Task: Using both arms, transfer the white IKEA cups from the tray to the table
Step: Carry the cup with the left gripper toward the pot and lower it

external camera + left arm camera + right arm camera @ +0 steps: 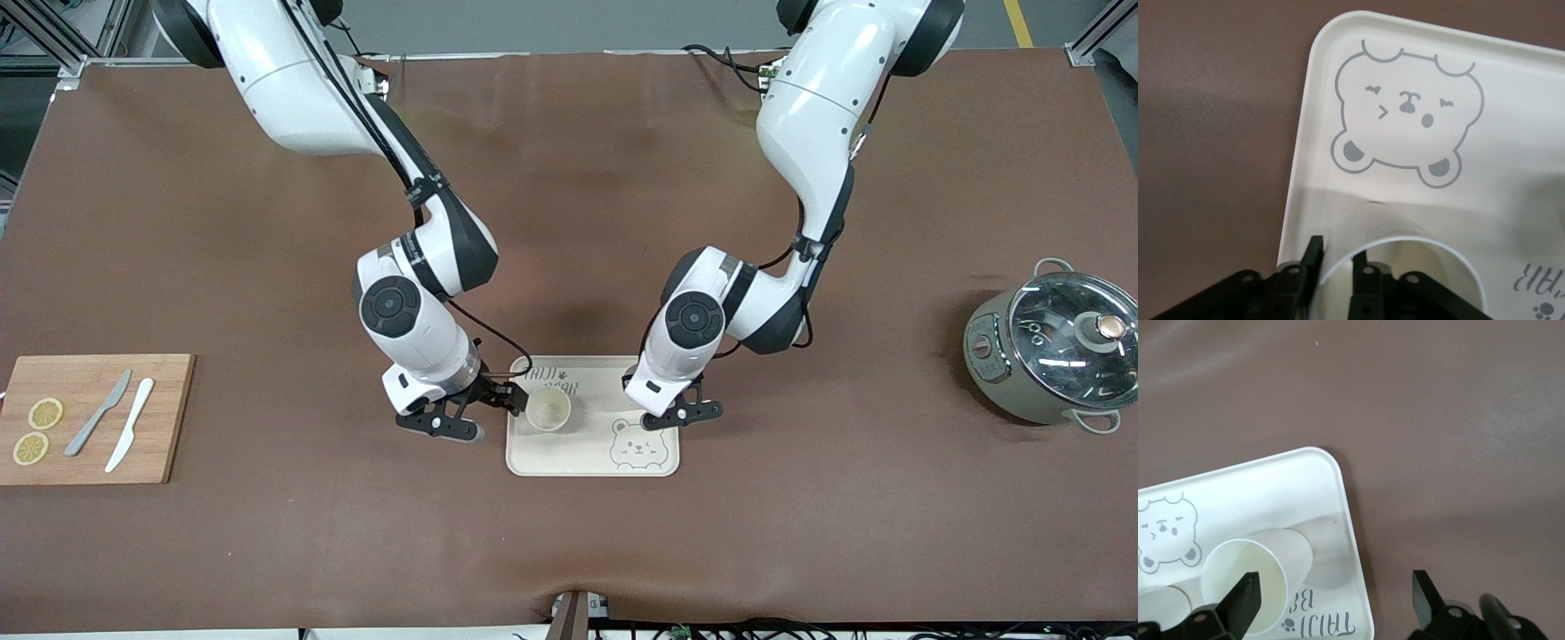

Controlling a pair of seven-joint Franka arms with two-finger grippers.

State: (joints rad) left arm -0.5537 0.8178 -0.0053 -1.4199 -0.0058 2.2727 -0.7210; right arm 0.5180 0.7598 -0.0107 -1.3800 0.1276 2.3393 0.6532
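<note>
Two cream-white cups stand on the bear tray [587, 458]. One cup [548, 411] stands at the tray's end toward the right arm. My right gripper [491, 411] is wide open beside it, over the tray's edge and the table. In the right wrist view [1335, 597] this cup [1281, 550] sits by one fingertip, untouched. My left gripper [683, 414] is low over the tray's other end and hides the second cup in the front view. In the left wrist view [1337, 261] it is closing on that cup's [1368, 227] wall, one finger inside the rim and one outside.
A wooden cutting board [160, 418] with two lemon slices, a grey knife and a white knife lies toward the right arm's end. A grey pot [1049, 351] with a glass lid stands toward the left arm's end. The second cup's edge [1158, 607] shows in the right wrist view.
</note>
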